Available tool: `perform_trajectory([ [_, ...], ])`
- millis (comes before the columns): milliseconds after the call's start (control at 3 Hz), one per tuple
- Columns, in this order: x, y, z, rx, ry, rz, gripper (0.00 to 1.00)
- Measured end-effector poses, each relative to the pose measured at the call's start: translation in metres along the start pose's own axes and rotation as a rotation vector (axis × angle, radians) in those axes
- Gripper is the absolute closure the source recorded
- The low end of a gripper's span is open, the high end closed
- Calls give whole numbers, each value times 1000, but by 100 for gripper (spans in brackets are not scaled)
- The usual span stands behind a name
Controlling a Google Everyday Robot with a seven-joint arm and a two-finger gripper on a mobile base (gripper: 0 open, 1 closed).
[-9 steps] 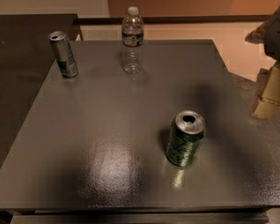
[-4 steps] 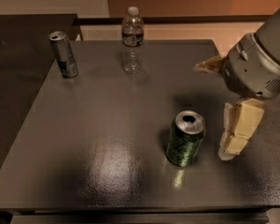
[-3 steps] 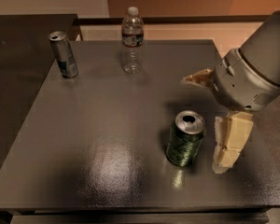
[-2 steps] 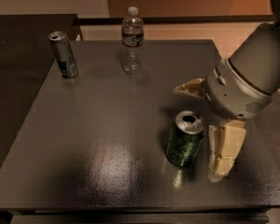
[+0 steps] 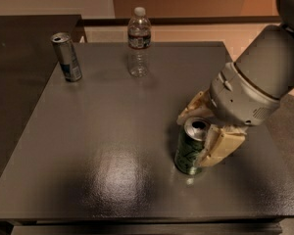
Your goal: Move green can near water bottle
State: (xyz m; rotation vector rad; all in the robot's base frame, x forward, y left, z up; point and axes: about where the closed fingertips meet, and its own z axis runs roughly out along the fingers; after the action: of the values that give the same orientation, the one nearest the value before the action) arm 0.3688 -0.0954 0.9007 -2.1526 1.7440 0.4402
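The green can (image 5: 188, 153) stands upright on the dark table (image 5: 112, 131), right of the middle and towards the front. My gripper (image 5: 196, 137) has come in from the right and is closing, with its two cream fingers on either side of the can's top. One finger (image 5: 192, 106) is behind the can. The other finger (image 5: 221, 148) is against the can's right front side. The water bottle (image 5: 138, 43) stands upright at the table's far edge, near the middle, well away from the can.
A taller silver-and-blue can (image 5: 67, 58) stands at the far left of the table. My grey arm (image 5: 264, 77) reaches in over the table's right edge. A darker counter (image 5: 19, 48) adjoins the table on the left.
My gripper has moved left and down from the table's right side until its fingers straddle the green can. The can, the bottle and the silver can have not moved.
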Motion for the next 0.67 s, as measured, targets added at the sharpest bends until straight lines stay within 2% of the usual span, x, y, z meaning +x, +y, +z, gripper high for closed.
perform_trajectory([
  [333, -4, -7, -6, 12, -1, -1, 65],
  [667, -16, -28, -16, 51, 7, 13, 88],
])
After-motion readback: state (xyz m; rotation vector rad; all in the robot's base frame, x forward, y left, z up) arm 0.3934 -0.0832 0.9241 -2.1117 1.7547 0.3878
